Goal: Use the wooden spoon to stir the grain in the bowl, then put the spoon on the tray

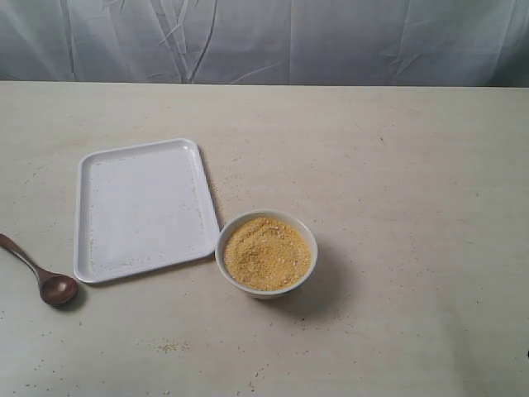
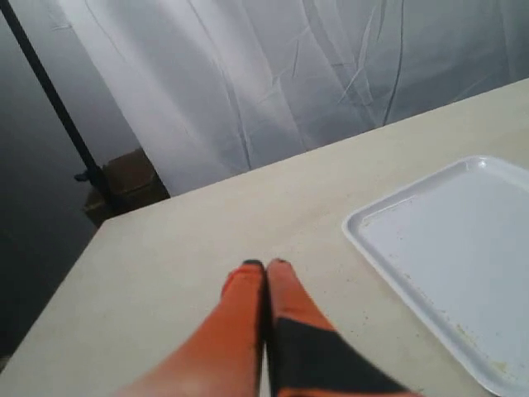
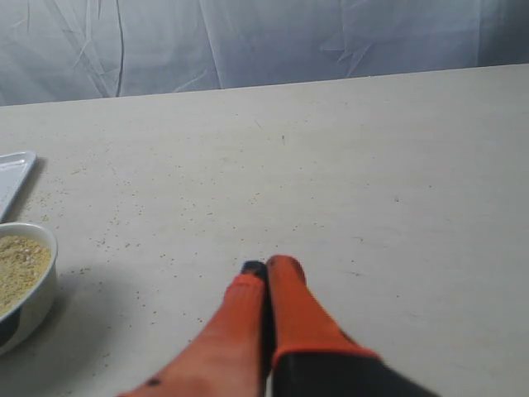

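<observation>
Exterior view: wooden spoon [image 1: 37,273] lies near the tray [image 1: 140,207], outside what your clenched, empty left gripper [image 2: 266,265] and right gripper [image 3: 266,265] see; light, stiff, probably slick, so you'd best pinch the slim handle mid-length.

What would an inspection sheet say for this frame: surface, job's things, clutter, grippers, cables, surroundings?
Surface: pale beige table, no damage seen.
Job's things: flat white rectangular tray, bare but for crumbs; small round white bowl beside its corner, holding fine yellow-orange grain; dark brown wooden spoon lying on the table, on the tray's far side from the bowl.
Clutter: stray grain crumbs on the table.
Grippers: left orange gripper shut, empty; right orange gripper shut, empty.
Cables: nothing seen.
Surroundings: creased white curtain behind; dark pole and brown box beyond the table edge.
</observation>
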